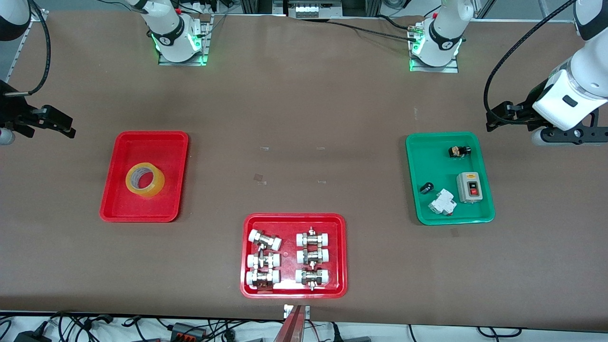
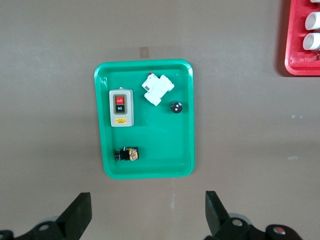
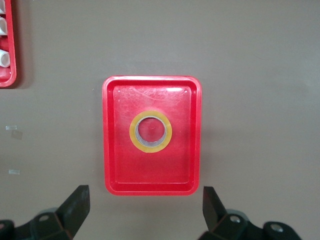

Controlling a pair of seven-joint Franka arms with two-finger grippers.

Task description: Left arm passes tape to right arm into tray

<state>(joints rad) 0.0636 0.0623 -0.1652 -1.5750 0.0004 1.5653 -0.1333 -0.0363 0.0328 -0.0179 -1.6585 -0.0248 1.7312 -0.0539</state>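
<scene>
- The brown table [image 1: 304, 118] carries three trays; only the front view shows all three at once, along with both arm bases at the table's edge farthest from the front camera.
- The right arm [image 1: 166, 28] waits with its right gripper [image 3: 145, 212] up over the table's end, clear of the narrow red tray [image 1: 114, 190]; the right wrist view shows its two fingers [image 3: 75, 205] spread wide with nothing between them.
- The left arm [image 1: 570, 95] likewise hangs its left gripper [image 2: 149, 215] over its own end of the table, beside the green tray [image 1: 479, 213]; the left wrist view shows its fingers [image 2: 77, 212] released and empty.
- The wider red tray [image 1: 247, 256], at the table edge nearest the front camera, holds six white-capped metal pipe fittings [image 1: 311, 258] in two columns; each wrist view catches only a corner of it.
- The narrow red tray sits toward the right arm's end.
- The green tray sits toward the left arm's end.
- The yellow tape roll [image 1: 145, 180] lies flat near the middle of the narrow red tray; the right wrist view looks straight down its white core.
- In the green tray: a grey switch box [image 1: 469, 187] with red and black buttons, a white circuit breaker [image 1: 442, 202], a small black and brass part [image 1: 460, 151], and a small black round part [image 1: 426, 188].
</scene>
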